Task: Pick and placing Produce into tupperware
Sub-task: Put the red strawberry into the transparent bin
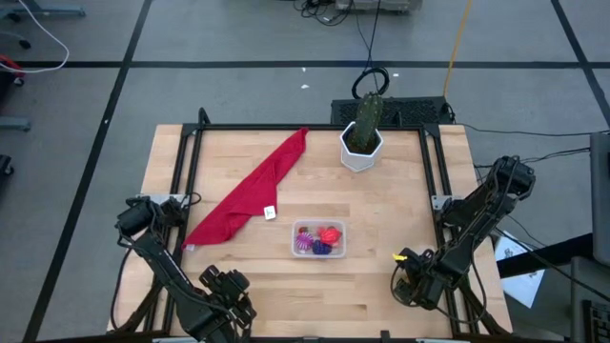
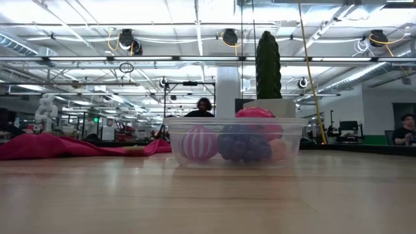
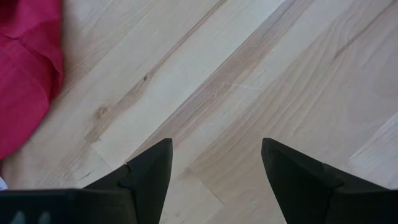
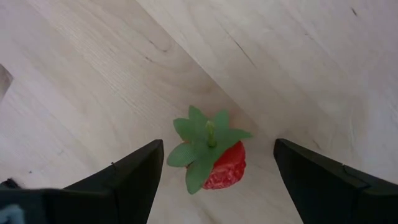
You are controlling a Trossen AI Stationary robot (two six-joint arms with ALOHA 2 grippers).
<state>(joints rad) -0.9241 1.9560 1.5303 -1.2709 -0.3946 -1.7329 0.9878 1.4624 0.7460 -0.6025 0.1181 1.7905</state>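
My right gripper (image 4: 214, 171) stands wide open just above the table (image 1: 400, 205), near its front right corner. Between my two dark fingers (image 4: 134, 177) lies a small red strawberry (image 4: 217, 158) with a green leafy cap, its stem pointing up toward me. Neither finger touches it; there is bare wood on both sides of the fruit, and I have hold of nothing.

My left gripper (image 3: 214, 177) waits at the front left of the table, also parted, with only plain wood between its fingers and the edge of the red cloth (image 3: 28, 68) off to one side.

Farther out, the clear plastic container (image 1: 318, 239) sits near the middle front of the table, well apart from my right gripper. It holds the produce (image 2: 244, 140): a pink striped ball, a dark purple cluster and a red piece. The red cloth runs diagonally toward the back, and a cactus in a white pot (image 1: 363, 143) stands behind the container.
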